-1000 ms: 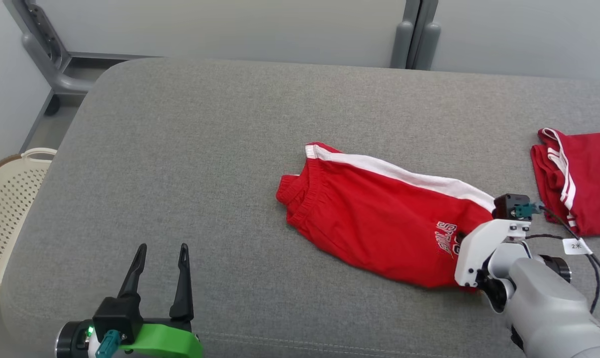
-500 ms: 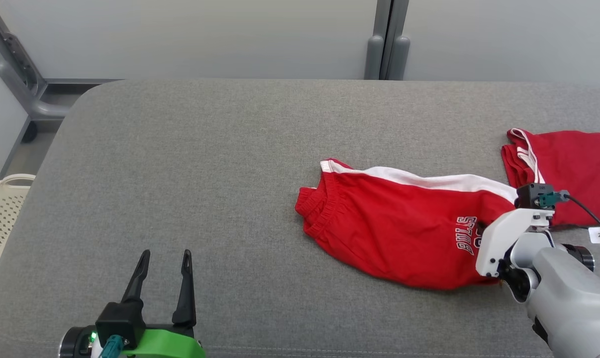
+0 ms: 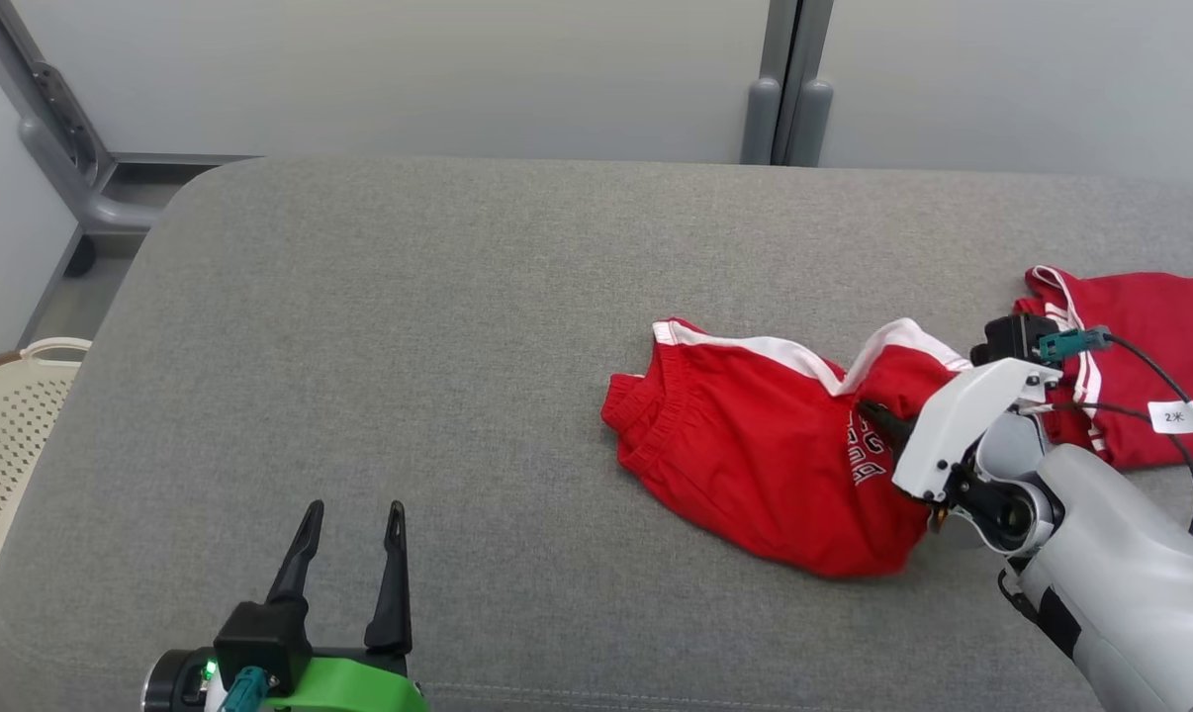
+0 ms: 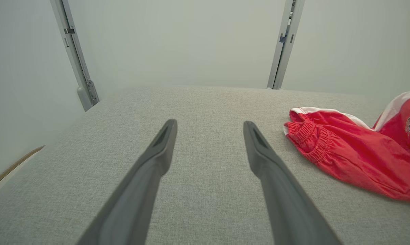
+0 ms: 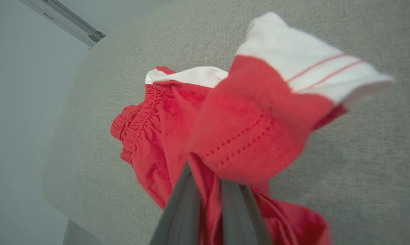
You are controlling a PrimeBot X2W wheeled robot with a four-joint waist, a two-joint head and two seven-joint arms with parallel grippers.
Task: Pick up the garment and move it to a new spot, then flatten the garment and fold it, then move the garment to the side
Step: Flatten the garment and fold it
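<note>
**Right gripper clamped on the shorts' hem, left gripper wide and empty**

Your right gripper [image 3: 878,417] has its fingers pressed close together on a leg hem of the red shorts [image 3: 755,465]. In the right wrist view you see red cloth pinched between the two dark fingers, and the hem with its white band flops over their tips. That corner is lifted off the grey cushion [image 3: 438,326] and bent back toward the waistband. The rest of the shorts lies flat on the cushion, right of centre in the head view, with the elastic waistband at the left end. White lettering shows just beside the gripper, partly creased.

Your left gripper [image 3: 353,509] stands with its fingers spread wide and nothing between them. It is low over the near left of the cushion, well apart from the shorts.

A second red garment [image 3: 1150,346] with white stripes lies at the far right, behind your right wrist; you cannot tell whether it touches the shorts. A cream perforated basket [image 3: 13,435] sits beside the cushion on the left. A white tag [image 3: 1180,417] hangs on the black cable at the right wrist.
</note>
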